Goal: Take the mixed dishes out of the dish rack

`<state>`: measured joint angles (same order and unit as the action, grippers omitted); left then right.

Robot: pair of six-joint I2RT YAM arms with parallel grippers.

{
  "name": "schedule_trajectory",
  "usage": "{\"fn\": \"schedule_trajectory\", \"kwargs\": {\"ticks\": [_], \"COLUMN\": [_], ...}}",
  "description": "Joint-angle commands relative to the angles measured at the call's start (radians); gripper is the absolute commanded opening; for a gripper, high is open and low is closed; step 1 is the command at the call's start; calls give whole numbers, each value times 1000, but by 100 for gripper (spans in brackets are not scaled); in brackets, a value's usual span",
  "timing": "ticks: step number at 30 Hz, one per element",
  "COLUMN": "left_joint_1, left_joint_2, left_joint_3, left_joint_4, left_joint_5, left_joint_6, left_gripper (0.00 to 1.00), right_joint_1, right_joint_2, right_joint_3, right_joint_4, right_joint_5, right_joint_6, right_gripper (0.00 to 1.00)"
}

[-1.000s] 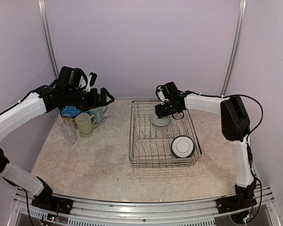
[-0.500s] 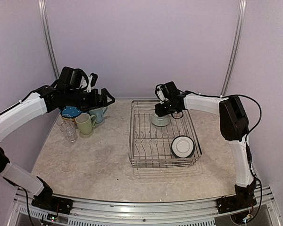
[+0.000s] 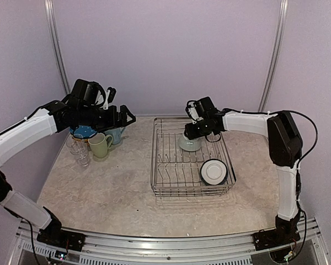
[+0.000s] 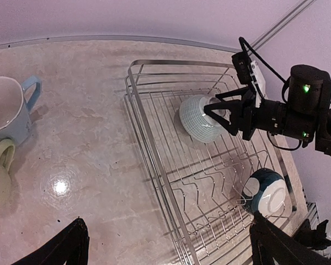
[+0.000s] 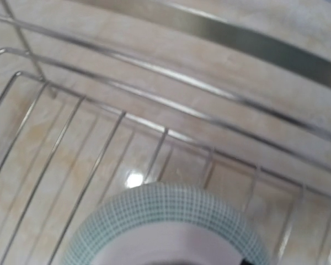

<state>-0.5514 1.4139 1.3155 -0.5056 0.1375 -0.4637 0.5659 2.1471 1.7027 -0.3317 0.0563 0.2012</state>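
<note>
1. Both jaws of your right gripper (image 4: pixel 223 113) stand half closed, pinching the foot of the pale green bowl (image 4: pixel 198 118), which is tilted at the dish rack's (image 4: pixel 145 124) far end.
2. Your left gripper (image 3: pixel 124 117) hangs wide open and empty near the mugs (image 3: pixel 101 144).
3. That foot pinch may slip, or the bowl may catch on the rack as you lift.
4. No readable writing shows.

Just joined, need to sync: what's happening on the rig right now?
Right gripper has its jaws closed on the foot of the pale green bowl at the far end of the dish rack. A teal bowl sits in the rack's near right corner. Left gripper hovers open near the mugs on the table.
</note>
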Motion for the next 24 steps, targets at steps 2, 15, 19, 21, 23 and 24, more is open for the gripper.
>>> {"fn": "schedule_trajectory", "kwargs": {"ticks": [2,15,19,21,23,24], "left_joint_1": [-10,1,42,48,46,45], "left_joint_2": [21,110,167,206,239,255], "left_joint_3": [27,73,64,64,74,82], "left_joint_4": [-17,13,123,188,247,276], "left_joint_5": [-12,180,408,504,587,619], "left_joint_6": [-4,-100,-215,-268,-315,-341], "left_gripper": [97,97,97,96,96,95], "right_joint_1": [-22,-133,-133,-133,-133,-134], "right_joint_2": [-177,-257,-259,-262,-265,-266], "right_joint_3": [-152,-460,-487,-504,-514,-518], "right_joint_4": [208,670,739,772,796,808], "right_joint_5": [-71,-497,-548,-567,-579,-586], "right_joint_6": [81,443,500,524,543,552], "right_gripper": [8,3,2,2,1,1]}}
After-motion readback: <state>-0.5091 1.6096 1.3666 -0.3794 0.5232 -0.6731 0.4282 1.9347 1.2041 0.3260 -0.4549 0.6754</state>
